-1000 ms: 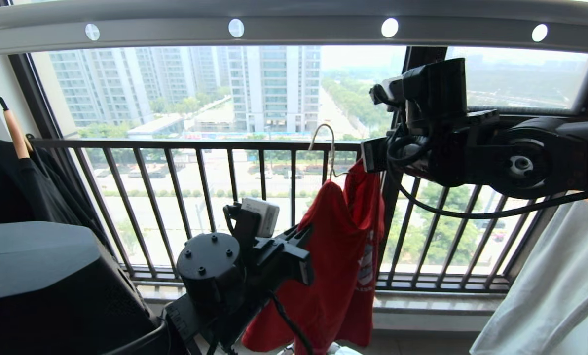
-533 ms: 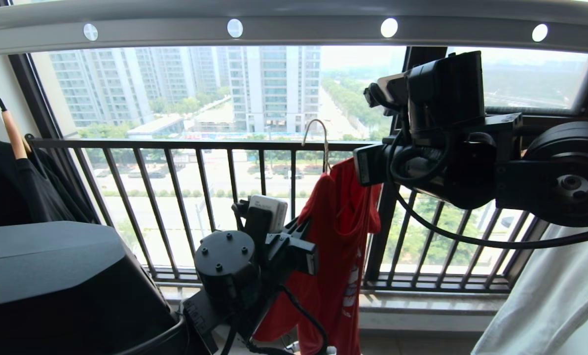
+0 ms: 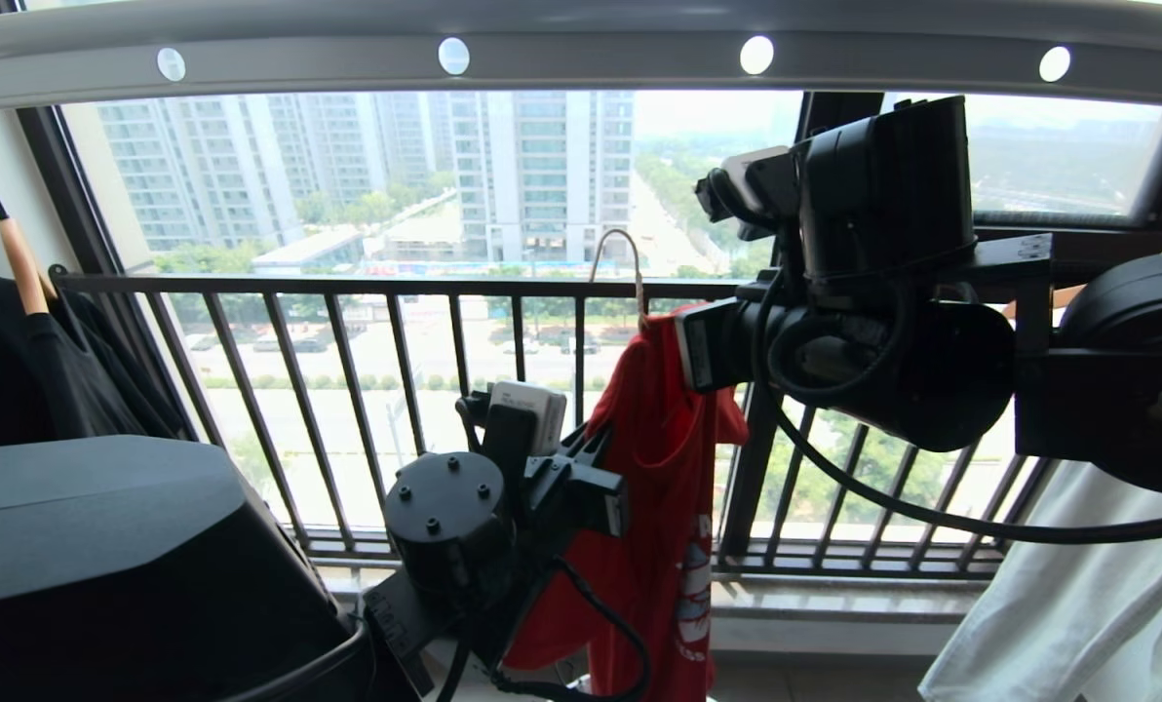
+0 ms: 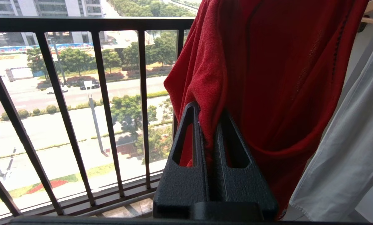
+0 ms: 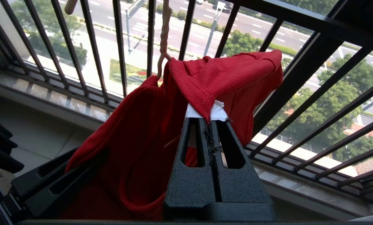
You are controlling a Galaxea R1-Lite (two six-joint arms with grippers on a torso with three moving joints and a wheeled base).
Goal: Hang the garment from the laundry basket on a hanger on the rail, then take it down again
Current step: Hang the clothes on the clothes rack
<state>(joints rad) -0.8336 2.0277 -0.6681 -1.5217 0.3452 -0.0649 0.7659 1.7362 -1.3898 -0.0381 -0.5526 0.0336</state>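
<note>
Right gripper (image 5: 209,120) is being kept clamped tight on the red garment (image 3: 664,458) at a hemmed top edge where a white label shows; in the head view it is being held high, below the rail (image 3: 581,54) and beside the hook of the hanger (image 3: 620,258). Left gripper (image 4: 208,125) is being kept pinched on a lower fold of the same cloth, near mid-height in front of the black railing (image 3: 396,288).

Garment is being carried in the air between the two grippers, partly threaded on the cream wire hanger, whose hook is standing free above the collar and is not yet being engaged with the rail. Judged: the high grip is being used to draw the garment's edge over the hanger; the low grip is being used to keep the cloth from swinging or bunching.

Room for moving: clear space is being seen between hook and rail, so a lift is judged still needed. The railing is being passed close behind the cloth; a snag there is being counted a risk. A black garment (image 3: 45,370) on a wooden hanger is hanging well to the left, a pale grey garment (image 3: 1078,595) close on the right, leaving a middle gap. Laundry basket is not being seen.
</note>
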